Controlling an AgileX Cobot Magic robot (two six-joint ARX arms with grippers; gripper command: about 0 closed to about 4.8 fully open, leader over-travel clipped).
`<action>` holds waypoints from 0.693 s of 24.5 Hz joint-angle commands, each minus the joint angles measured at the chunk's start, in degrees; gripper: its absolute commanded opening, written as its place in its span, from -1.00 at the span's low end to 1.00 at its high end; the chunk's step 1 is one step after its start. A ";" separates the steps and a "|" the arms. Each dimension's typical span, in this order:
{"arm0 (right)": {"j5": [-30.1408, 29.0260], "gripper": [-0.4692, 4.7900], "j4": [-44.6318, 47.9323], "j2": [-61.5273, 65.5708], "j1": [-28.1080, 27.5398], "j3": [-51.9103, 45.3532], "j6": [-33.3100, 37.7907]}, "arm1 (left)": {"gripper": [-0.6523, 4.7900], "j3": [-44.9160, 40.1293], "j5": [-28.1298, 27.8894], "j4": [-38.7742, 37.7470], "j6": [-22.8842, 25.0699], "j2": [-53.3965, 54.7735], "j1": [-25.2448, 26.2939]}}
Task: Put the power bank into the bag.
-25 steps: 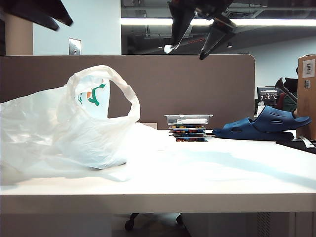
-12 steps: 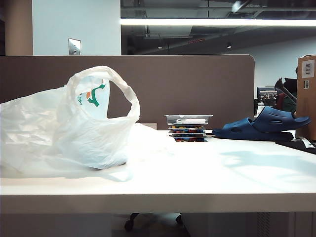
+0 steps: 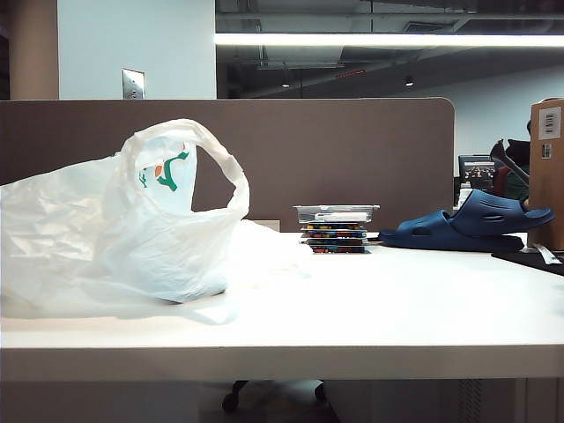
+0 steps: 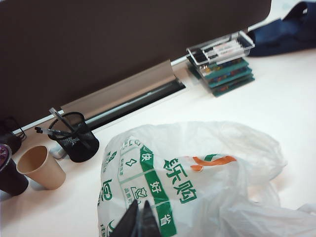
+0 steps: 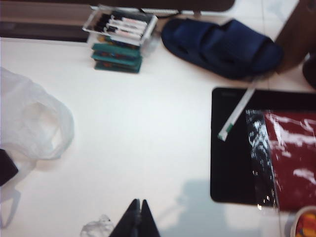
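Note:
The white crinkly bag (image 3: pixel 115 229) lies slumped on the left of the table, one loop handle standing up. My left gripper (image 4: pixel 140 202) hovers shut above its green print (image 4: pixel 163 182), holding nothing. My right gripper (image 5: pixel 139 200) is shut and empty over bare tabletop, to the right of the bag (image 5: pixel 29 118). A black rounded shape (image 5: pixel 5 168) pokes in at the right wrist view's edge beside the bag's handle; I cannot tell whether it is the power bank. No view shows the power bank plainly. Neither gripper shows in the exterior view.
A stack of clear boxes (image 3: pixel 335 227) stands at the back middle, with a dark blue sandal (image 3: pixel 467 225) to its right. A black mat (image 5: pixel 232 148) with a red packet (image 5: pixel 291 158) lies at the right. A paper cup (image 4: pixel 42 168) and mesh pen holder (image 4: pixel 76 138) stand behind the bag.
A second ago both grippers hung at the top of the exterior view; they have since risen out of it. The bag has hardly shifted.

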 commanded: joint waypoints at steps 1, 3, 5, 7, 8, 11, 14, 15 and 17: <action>-0.09 -0.86 2.45 -4.96 0.09 -8.20 0.37 | -0.78 0.17 0.07 -0.46 -0.76 -1.66 0.04; -0.17 -0.86 3.32 -7.50 0.09 -12.44 0.35 | -0.78 0.13 -0.02 -2.14 -1.07 -2.05 0.07; -0.79 -0.86 4.52 -11.15 0.09 -18.05 0.44 | -0.78 0.07 -2.32 -5.35 -2.29 -2.82 0.04; -1.95 -0.86 6.56 -14.73 0.07 -22.56 0.44 | -0.78 -0.76 -4.11 -5.81 -3.58 -5.03 0.07; -2.05 -0.86 8.00 -16.96 0.07 -25.20 0.46 | -0.78 -1.57 -5.03 -5.51 -4.07 -6.78 0.07; -2.78 -0.86 11.47 -21.38 0.07 -30.47 0.46 | -0.78 -4.13 -6.36 -5.11 -4.83 -10.88 0.07; -4.68 -0.86 16.09 -26.56 0.07 -36.89 0.50 | -0.78 -9.16 -6.38 -3.48 -8.22 -16.87 0.07; -4.68 -0.86 17.33 -28.30 0.07 -38.86 0.55 | -0.78 -10.95 -6.38 -2.19 -8.96 -18.99 0.07; -4.68 -0.86 20.39 -31.78 0.07 -43.50 1.40 | -0.78 -14.38 -6.34 -0.04 -9.68 -23.41 0.04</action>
